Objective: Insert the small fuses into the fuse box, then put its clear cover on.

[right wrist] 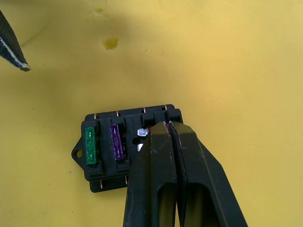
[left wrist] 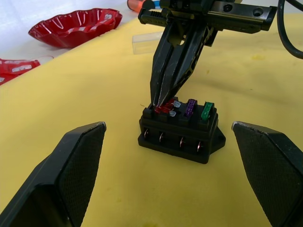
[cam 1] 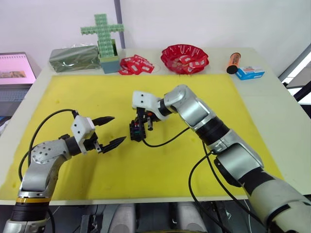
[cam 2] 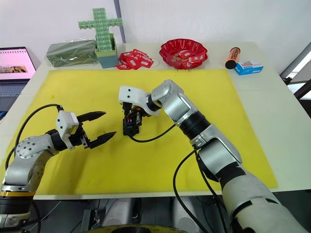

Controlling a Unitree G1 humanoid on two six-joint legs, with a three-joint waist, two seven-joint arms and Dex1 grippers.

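Observation:
The black fuse box (cam 1: 136, 131) sits in the middle of the yellow mat (cam 1: 218, 97). A green fuse (left wrist: 207, 111) and a purple fuse (left wrist: 190, 107) stand in its top slots. My right gripper (left wrist: 161, 103) slants down at the box's end slot, shut on a red fuse (left wrist: 164, 109) that sits at that slot. My left gripper (cam 1: 118, 129) hovers open just left of the box, holding nothing. The clear cover (left wrist: 147, 42) lies on the mat beyond the box.
Along the table's back edge are a red bowl (cam 1: 184, 57) with packets, loose red-white packets (cam 1: 136, 64), a green cross of blocks (cam 1: 103, 30), a green box (cam 1: 74, 58), an orange tube (cam 1: 233, 62) and a blue box (cam 1: 250, 73). A laptop (cam 1: 14, 73) stands far left.

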